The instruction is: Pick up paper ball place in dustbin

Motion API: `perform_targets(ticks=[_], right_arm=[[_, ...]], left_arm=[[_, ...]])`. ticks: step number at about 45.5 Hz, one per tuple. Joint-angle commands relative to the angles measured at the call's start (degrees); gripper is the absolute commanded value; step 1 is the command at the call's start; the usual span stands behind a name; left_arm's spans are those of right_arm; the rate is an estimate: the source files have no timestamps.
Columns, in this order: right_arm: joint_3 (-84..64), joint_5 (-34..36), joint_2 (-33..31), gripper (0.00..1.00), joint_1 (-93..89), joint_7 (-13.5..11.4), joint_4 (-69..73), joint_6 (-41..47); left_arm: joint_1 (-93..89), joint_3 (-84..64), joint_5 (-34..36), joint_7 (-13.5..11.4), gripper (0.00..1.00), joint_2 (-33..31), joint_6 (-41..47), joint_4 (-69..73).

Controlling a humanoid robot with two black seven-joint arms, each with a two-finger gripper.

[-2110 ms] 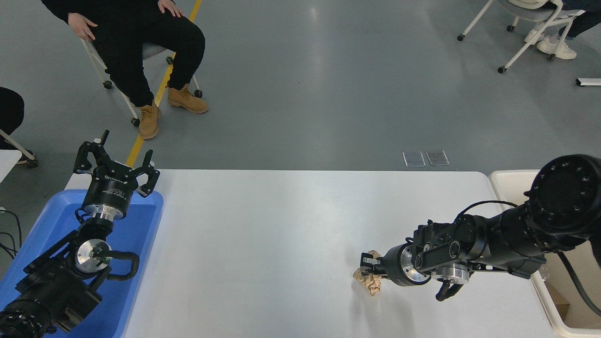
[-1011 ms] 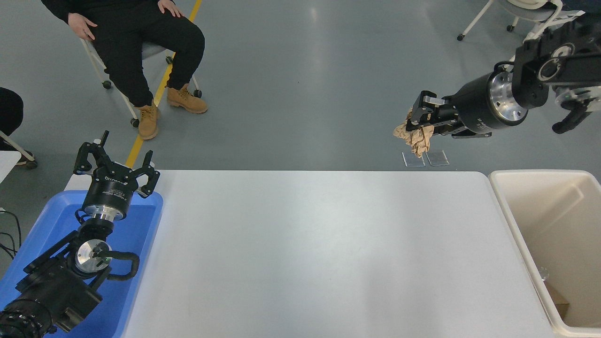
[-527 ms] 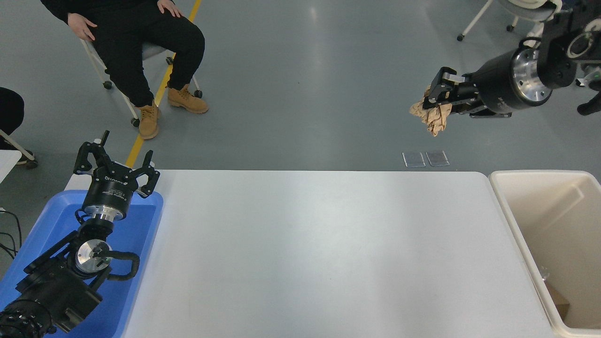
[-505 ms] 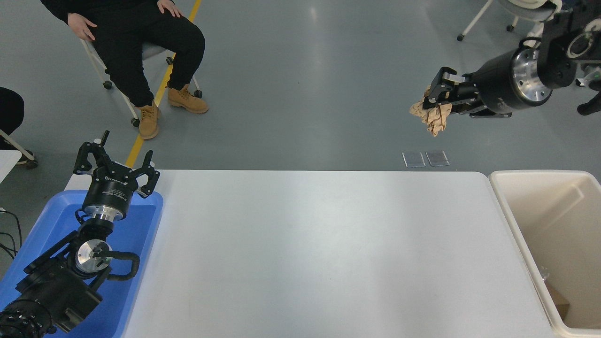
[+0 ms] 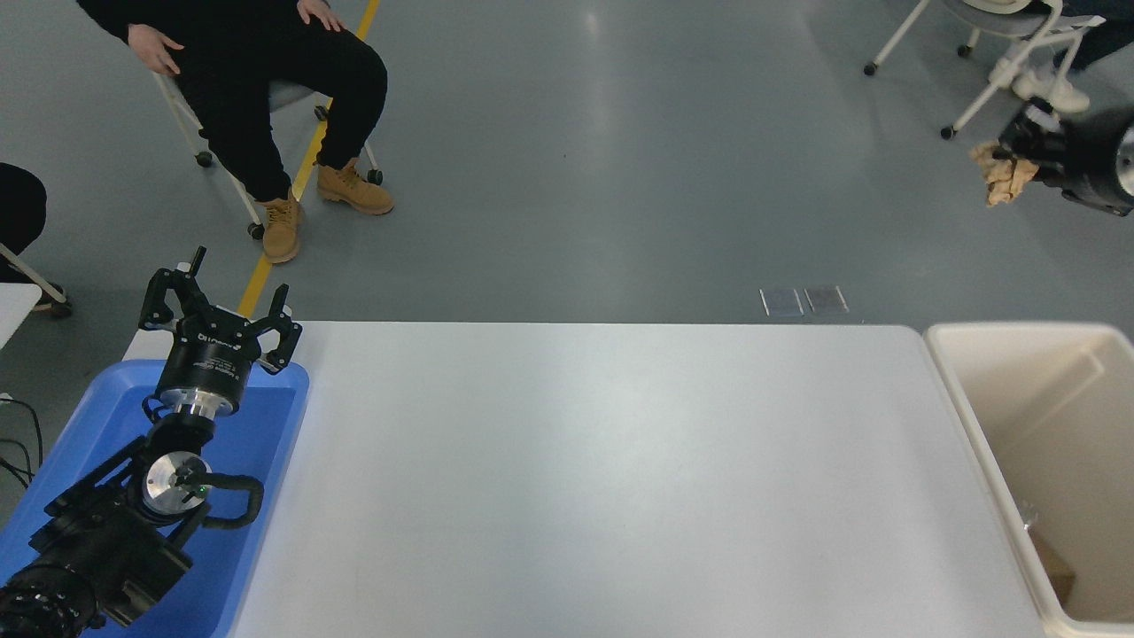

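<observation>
In the head view, the right gripper (image 5: 1019, 151) is reaching in from the right edge, high in the picture, and its black fingers are clamping on the paper ball (image 5: 1001, 173). The ball is a lumpy wad of crumpled tan paper with many folds, and one loose corner is hanging down. It is hanging in the air above the grey floor, well apart from the white table (image 5: 602, 478) and beyond the far rim of the dustbin (image 5: 952, 372). The dustbin is a deep rectangular bin of smooth cream plastic with a thick rounded rim, standing just beside the table's right edge (its mouth is lying wide open). The table's matte top is offering free room. The left gripper (image 5: 217, 310) is sitting parked at the lower left over the shallow blue tray (image 5: 275, 425), its fingers spreading apart.
</observation>
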Motion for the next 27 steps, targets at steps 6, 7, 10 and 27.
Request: perform_targets(ticks=[6,7,10,27], right_arm=[[2.24,11.46,-0.71,0.0,-21.11,-3.01,-10.1,-6.01],[2.42,12.26,-0.71,0.0,-22.07,-3.01,-10.28,-6.45],[3.38,13.93,-0.71,0.0,-25.5,-3.01,-10.8,-8.21],[14.2,14.37,3.85,0.0,-40.53,-2.92,-17.13,-13.22]], left_arm=[[0.0,0.01,0.01,0.0,0.99,0.0,0.0,0.0],[0.0,-0.08,0.01,0.0,0.99,0.0,0.0,0.0],[0.0,0.01,0.01,0.0,0.99,0.0,0.0,0.0],[0.0,0.01,0.01,0.0,0.99,0.0,0.0,0.0]])
